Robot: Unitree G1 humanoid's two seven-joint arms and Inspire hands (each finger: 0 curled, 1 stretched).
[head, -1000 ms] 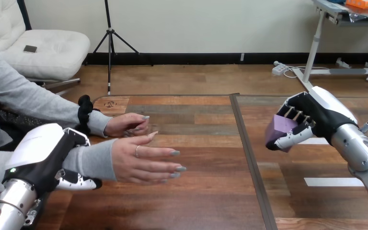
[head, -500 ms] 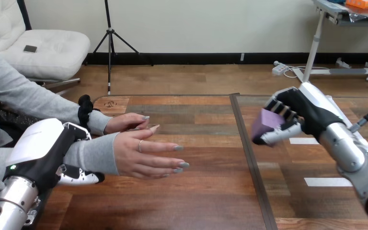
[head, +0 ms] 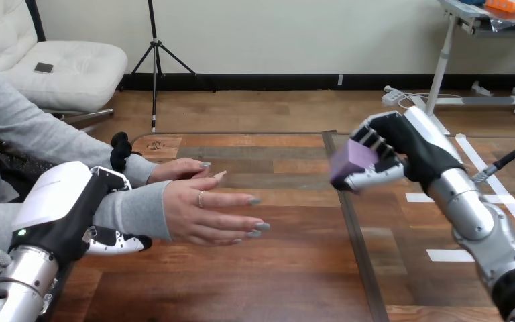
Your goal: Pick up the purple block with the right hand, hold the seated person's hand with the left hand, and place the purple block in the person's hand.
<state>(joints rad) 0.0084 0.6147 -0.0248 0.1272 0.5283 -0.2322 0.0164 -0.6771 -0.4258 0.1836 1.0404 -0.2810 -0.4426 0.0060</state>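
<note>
Wooden table [head: 275,268]; right robot hand [head: 410,144] grips purple block [head: 350,158] — aloft

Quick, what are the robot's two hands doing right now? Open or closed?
Left hand: closed round the person's wrist.
Right hand: closed on the purple block.

Counter [head: 268,282]: wood planks in mixed browns, split by a dark seam [head: 355,235] running from far edge to near edge; right of it, two short white tape strips [head: 450,255] lie well apart, with a longer diagonal strip [head: 493,184] beside them.
</note>
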